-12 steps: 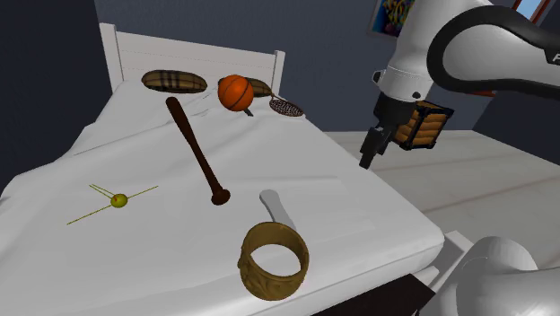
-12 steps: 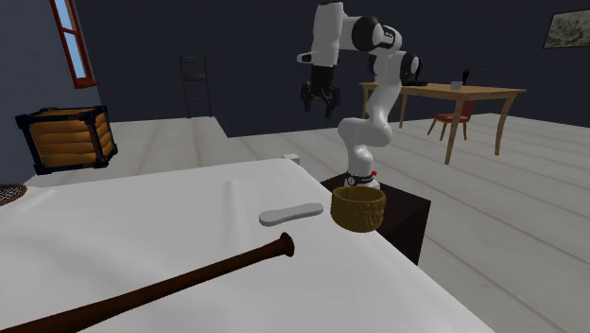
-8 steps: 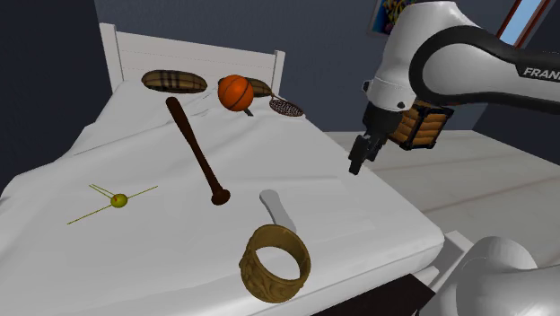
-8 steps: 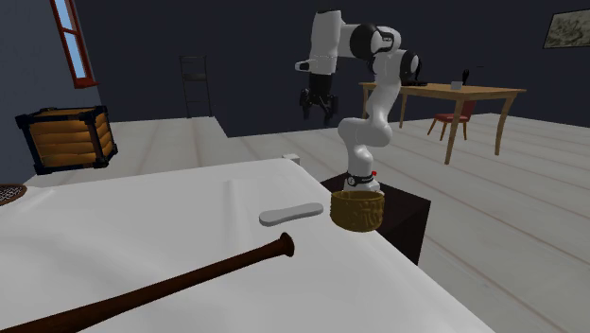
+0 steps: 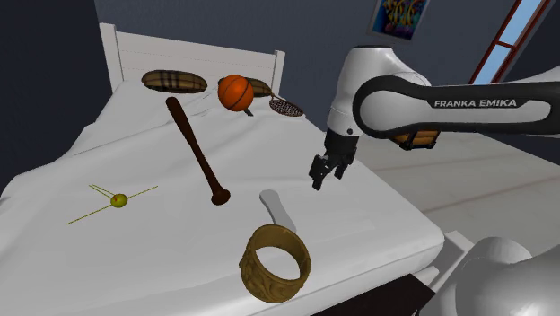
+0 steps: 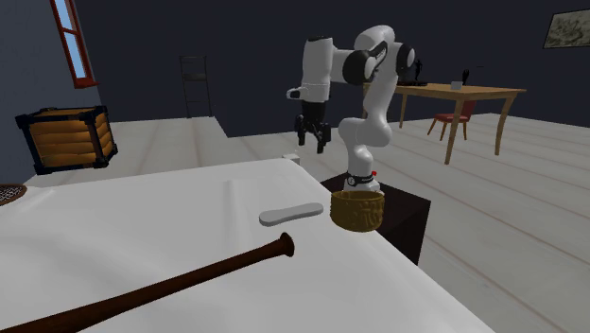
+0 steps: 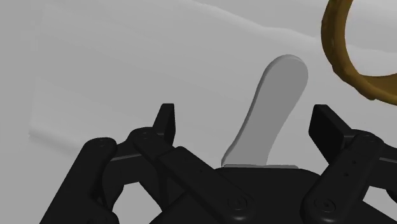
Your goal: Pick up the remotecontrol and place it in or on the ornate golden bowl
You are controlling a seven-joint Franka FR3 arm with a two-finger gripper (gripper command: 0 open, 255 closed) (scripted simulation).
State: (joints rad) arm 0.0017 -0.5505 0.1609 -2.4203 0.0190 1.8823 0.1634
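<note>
On the white bed (image 5: 135,242), near the corner closest to the stand, the remotecontrol (image 5: 276,208) lies flat on the sheet. It is drawn as a plain pale grey slab with rounded ends. One end points toward the ornate golden bowl (image 5: 262,280), which stands just beside it with its mouth facing up. The second exterior view shows a narrow strip of sheet between the two, so they sit close but apart. That closeness suits the task: once lifted, the remote would need only a short carry to the bowl's open top.

Above the bed and off to the side of the remote hangs the gripper (image 5: 321,176), pointing down at the sheet. Its black fingers (image 7: 167,121) stand wide apart and hold nothing. In the wrist view the remote appears in the gap between them, running lengthwise away from the hand, with sheet showing on either side. I judge this as a lining-up pose, with the jaws spread to pass either side of the remote's narrow width. The hand is well above the sheet, so a descent is yet to come before any grasp.

Farther up the bed lie a dark baseball bat (image 5: 196,148) and an orange basketball (image 5: 235,92), both well clear of the likely path.
</note>
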